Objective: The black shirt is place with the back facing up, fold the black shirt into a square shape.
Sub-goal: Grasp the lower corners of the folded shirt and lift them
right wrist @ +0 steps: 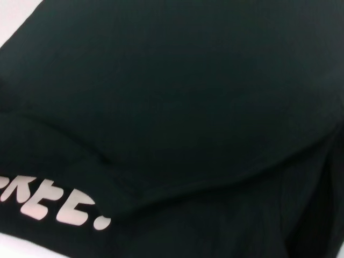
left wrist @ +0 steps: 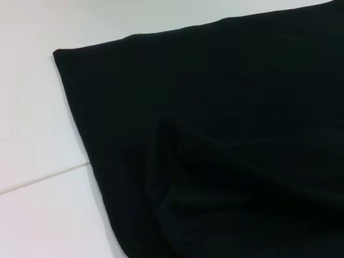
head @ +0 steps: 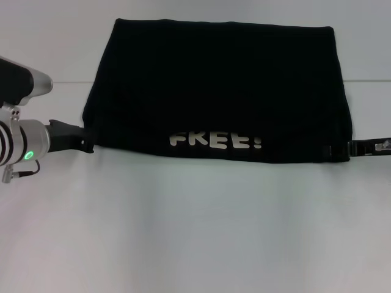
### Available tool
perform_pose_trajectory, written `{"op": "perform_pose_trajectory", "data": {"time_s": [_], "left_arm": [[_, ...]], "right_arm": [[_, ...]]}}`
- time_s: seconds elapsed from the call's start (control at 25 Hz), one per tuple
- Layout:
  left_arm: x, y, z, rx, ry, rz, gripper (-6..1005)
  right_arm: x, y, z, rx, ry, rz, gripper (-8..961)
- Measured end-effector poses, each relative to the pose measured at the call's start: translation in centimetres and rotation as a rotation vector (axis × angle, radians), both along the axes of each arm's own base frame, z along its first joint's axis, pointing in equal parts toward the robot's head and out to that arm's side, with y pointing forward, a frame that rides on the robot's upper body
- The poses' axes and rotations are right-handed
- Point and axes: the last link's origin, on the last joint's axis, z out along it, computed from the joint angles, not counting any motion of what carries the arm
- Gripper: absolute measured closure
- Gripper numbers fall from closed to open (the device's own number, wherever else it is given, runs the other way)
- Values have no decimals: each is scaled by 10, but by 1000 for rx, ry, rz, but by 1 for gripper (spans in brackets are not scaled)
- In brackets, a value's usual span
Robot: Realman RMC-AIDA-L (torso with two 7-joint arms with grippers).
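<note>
The left hand [head: 85,141] sits low at the near-left corner of the shirt [head: 220,85], its tip at or under the fabric edge; whether it is clenched on the cloth I cannot tell. The right hand [head: 342,149] mirrors it at the near-right corner, tip buried in the hem, grip likewise hidden. Between them the shirt lies on the white table [head: 195,232], already folded into a wide band with its long axis running hand to hand. White lettering [head: 215,141] shows along the near edge, where an under-layer peeks out. Each hand is nearest its own corner, so the next fold likely carries the near edge toward the far edge.
</note>
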Motion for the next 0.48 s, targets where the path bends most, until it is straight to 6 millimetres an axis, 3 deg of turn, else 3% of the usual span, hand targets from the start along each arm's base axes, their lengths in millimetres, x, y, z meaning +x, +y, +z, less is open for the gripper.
{"op": "perform_pose_trajectory", "data": {"time_s": [0.48], "left_arm": [[-1, -1, 0, -6, 2, 2, 994]], "right_arm": [[4, -2, 8, -1, 10, -8, 813]]}}
